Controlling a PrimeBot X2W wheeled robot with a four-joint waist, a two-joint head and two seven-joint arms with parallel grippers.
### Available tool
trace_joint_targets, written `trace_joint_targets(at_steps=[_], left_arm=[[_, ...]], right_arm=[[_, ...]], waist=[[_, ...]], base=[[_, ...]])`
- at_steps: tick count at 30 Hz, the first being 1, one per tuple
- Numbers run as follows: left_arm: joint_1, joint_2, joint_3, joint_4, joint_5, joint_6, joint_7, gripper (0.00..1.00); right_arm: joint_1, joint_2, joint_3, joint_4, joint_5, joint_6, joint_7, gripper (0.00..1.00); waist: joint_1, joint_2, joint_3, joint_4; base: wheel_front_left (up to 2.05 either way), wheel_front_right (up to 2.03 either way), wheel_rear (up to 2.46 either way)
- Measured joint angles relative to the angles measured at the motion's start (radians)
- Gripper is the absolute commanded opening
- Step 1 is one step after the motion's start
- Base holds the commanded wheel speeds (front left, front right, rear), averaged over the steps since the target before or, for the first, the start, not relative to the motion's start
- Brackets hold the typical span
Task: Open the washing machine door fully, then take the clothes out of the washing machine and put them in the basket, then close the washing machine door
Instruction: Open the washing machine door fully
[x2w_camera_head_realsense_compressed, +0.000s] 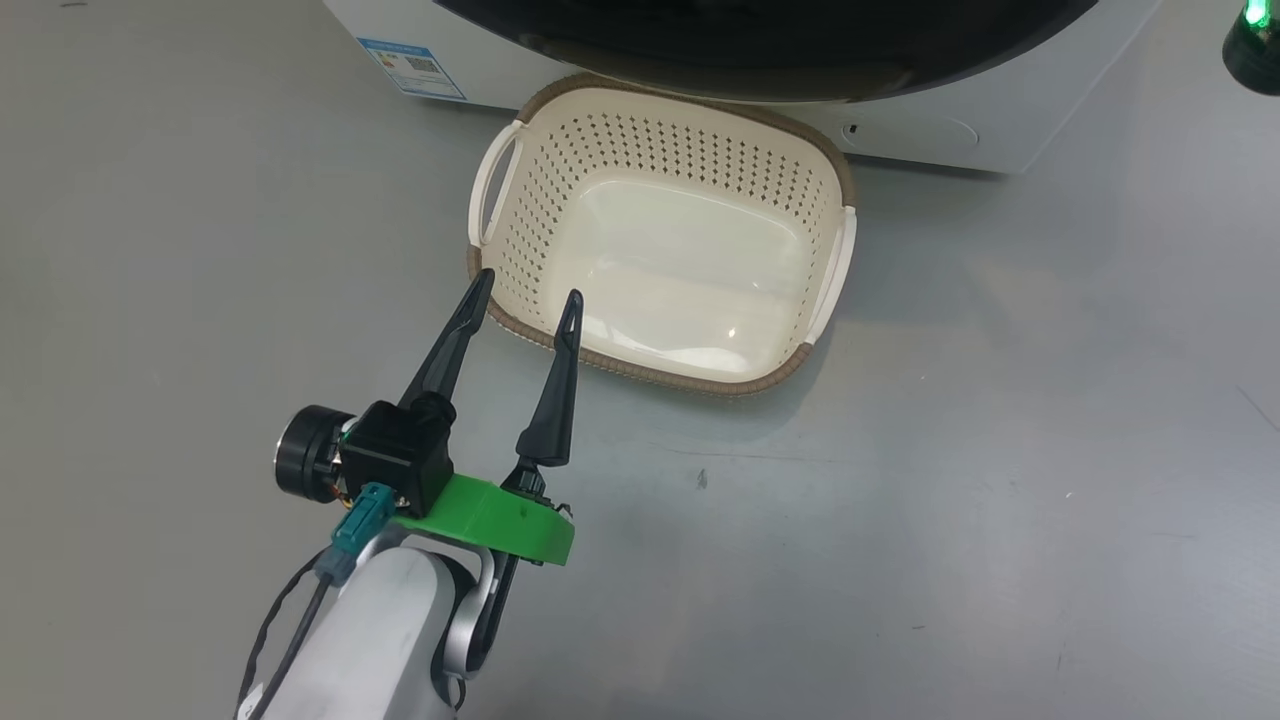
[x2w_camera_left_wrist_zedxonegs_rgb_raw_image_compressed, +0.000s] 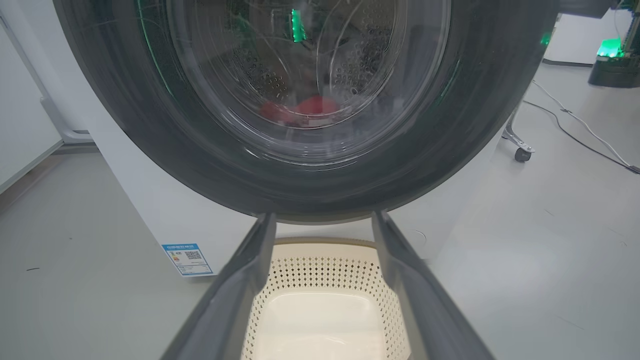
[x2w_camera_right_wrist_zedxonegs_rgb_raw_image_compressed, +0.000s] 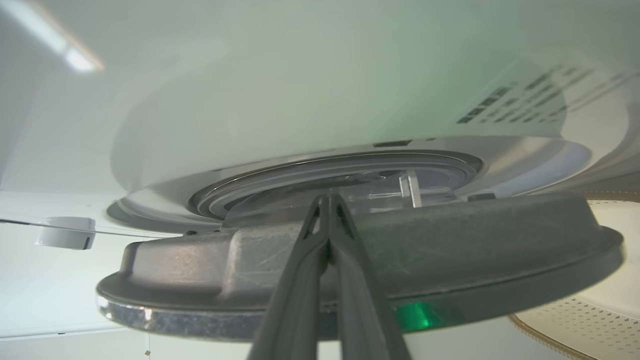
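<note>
basket (x2w_camera_head_realsense_compressed: 640, 150) sits on the floor (x2w_camera_head_realsense_compressed: 1000, 450) under the door (x2w_camera_head_realsense_compressed: 760, 40), ready for clothes (x2w_camera_left_wrist_zedxonegs_rgb_raw_image_compressed: 315, 106). right gripper (x2w_camera_right_wrist_zedxonegs_rgb_raw_image_compressed: 329, 197), pinched tight, empty, seems to push it. left gripper (x2w_camera_head_realsense_compressed: 529, 288) hangs spread.

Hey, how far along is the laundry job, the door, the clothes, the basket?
Done: nothing complete yet. In hand: the washing machine door stands slightly ajar from the washing machine, the right gripper, jaws shut, poking at the gap. Still to do: swing it fully open, move the red clothes, seen through the glass, into the empty basket, where the left gripper hovers with jaws open, then close the door.
</note>
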Motion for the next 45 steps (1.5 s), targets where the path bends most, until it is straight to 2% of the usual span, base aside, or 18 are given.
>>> trace_joint_targets(at_steps=[16,23,45], left_arm=[[0.000,0.000,0.010,0.030,-0.004,0.008,0.000,1.00],[0.002,0.000,0.013,0.044,-0.002,0.008,0.000,1.00],[0.074,0.000,0.027,0.101,0.025,0.008,0.000,1.00]], right_arm=[[0.036,0.011,0.013,0.048,0.048,0.028,0.112,0.00],[0.080,0.017,0.029,0.057,0.058,0.054,0.156,0.00],[0.284,0.126,0.062,0.109,0.093,0.115,0.229,0.00]], waist=[[0.0000,0.0000,-0.054,-0.025],[0.0000,0.0000,-0.085,-0.033],[0.0000,0.0000,-0.227,-0.045]], base=[[0.00,0.00,0.00],[0.00,0.00,0.00],[0.00,0.00,0.00]])
